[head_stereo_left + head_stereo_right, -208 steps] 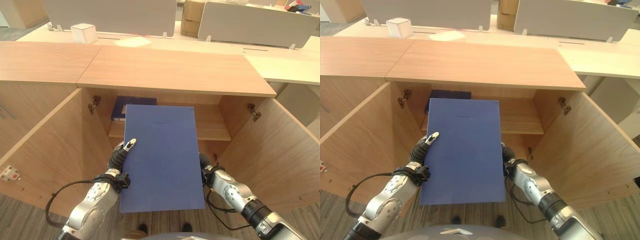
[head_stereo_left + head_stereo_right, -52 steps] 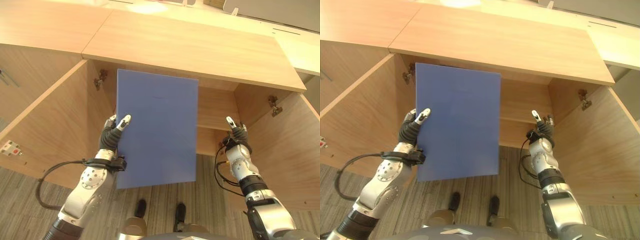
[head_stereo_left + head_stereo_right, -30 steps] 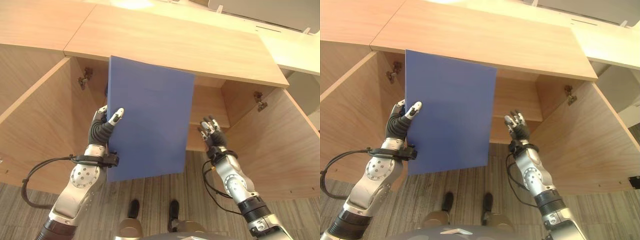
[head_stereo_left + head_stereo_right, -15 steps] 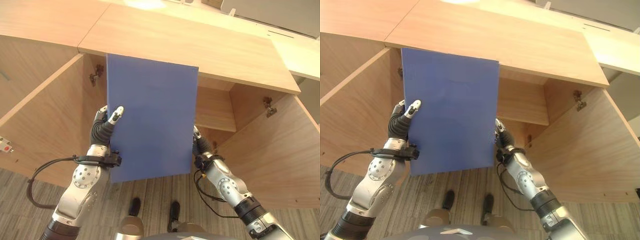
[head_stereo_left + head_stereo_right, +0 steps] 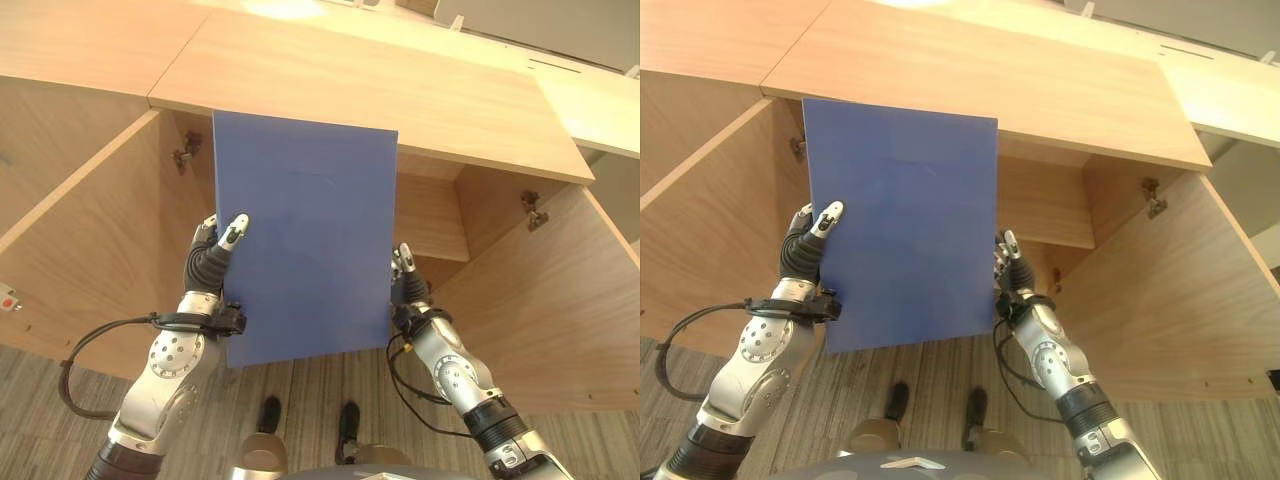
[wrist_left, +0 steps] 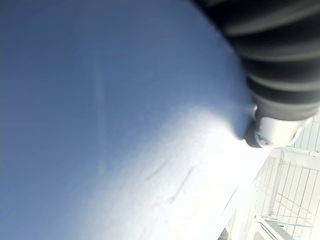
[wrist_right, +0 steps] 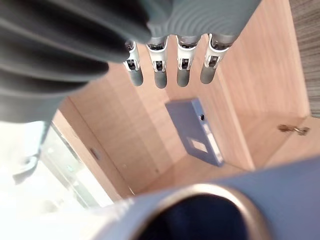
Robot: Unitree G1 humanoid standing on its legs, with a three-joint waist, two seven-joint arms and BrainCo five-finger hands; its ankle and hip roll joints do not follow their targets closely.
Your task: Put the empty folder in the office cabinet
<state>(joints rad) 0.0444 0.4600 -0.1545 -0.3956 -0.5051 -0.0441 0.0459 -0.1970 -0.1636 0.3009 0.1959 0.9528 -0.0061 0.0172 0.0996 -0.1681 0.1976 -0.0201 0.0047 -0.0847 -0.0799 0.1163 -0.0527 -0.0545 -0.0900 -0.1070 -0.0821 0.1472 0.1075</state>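
I hold a flat blue folder (image 5: 305, 245) upright in front of the open office cabinet (image 5: 400, 100), hiding most of its left half. My left hand (image 5: 208, 268) grips the folder's left edge low down, thumb on the front face and fingers behind. The folder's blue surface (image 6: 100, 125) lies right against that hand (image 6: 272, 55) in the left wrist view. My right hand (image 5: 405, 290) moves, open, beside the folder's right edge near its lower corner. Its fingers (image 7: 160, 70) are straight and point into the cabinet.
Both cabinet doors stand wide open, the left door (image 5: 90, 230) and the right door (image 5: 560, 300) flanking my arms. A wooden shelf (image 5: 432, 225) shows to the folder's right. Another blue file (image 7: 195, 132) lies deep inside the cabinet. Desks with grey dividers stand beyond the cabinet top.
My right hand, earlier apart from the folder with spread fingers, has come to its right edge and now moves, open, beside it. The left hand keeps its grip.
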